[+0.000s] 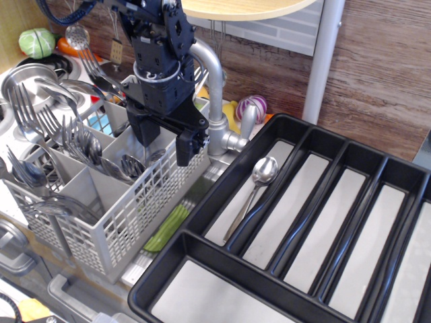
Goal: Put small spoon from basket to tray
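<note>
My black gripper (163, 142) hangs over the right rear compartment of the light grey basket (128, 219). Its two fingers stand apart, open, and nothing shows between them. Their tips sit at about the height of the basket's rim. Just below it, fork heads and small spoon bowls (133, 165) stick up from that compartment. One small steel spoon (260, 176) with an oval bowl lies in the leftmost long compartment of the black tray (202, 219), bowl towards the back.
Forks (28, 111) and bigger spoons fill the basket's left compartments. A steel tap (214, 94) rises right behind the gripper, between basket and tray. Steel pots (30, 74) stand at the back left. A red onion (254, 106) lies behind the tray.
</note>
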Motion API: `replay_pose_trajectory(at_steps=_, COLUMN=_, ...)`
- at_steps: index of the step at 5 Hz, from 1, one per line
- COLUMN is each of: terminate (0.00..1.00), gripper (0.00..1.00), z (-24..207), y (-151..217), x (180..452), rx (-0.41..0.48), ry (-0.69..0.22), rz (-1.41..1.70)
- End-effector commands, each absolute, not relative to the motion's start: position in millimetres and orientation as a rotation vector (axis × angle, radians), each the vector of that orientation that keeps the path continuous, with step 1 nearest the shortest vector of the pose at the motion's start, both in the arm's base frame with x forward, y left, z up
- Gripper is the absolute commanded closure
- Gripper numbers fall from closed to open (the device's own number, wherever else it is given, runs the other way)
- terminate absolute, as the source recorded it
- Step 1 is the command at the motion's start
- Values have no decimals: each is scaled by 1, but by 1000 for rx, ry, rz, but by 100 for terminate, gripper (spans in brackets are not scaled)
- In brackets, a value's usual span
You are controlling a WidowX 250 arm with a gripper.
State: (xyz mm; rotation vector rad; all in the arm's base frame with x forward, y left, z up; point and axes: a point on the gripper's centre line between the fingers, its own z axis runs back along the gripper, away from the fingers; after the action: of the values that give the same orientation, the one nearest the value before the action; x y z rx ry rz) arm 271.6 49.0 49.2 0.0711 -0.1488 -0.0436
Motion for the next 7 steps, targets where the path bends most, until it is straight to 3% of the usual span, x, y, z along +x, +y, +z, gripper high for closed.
replay_pose_trajectory(at_steps=1, terminate=0, gripper=0, z=49, y=49, x=272, rx=71, ry=-149, rz=-44)
replay_pose_trajectory(at_steps=5, terminate=0, gripper=0, z=26, y=76, x=283, rx=67, ry=-154, rz=-80)
replay_pose_trajectory(at_steps=6, terminate=0, gripper=100, z=24, y=79, x=284, rx=86, ry=-160, rz=-84)
replay_pose_trajectory(at_steps=7, terminate=0, gripper=100, z=22, y=83, x=285, rx=95, ry=-171, rz=-85)
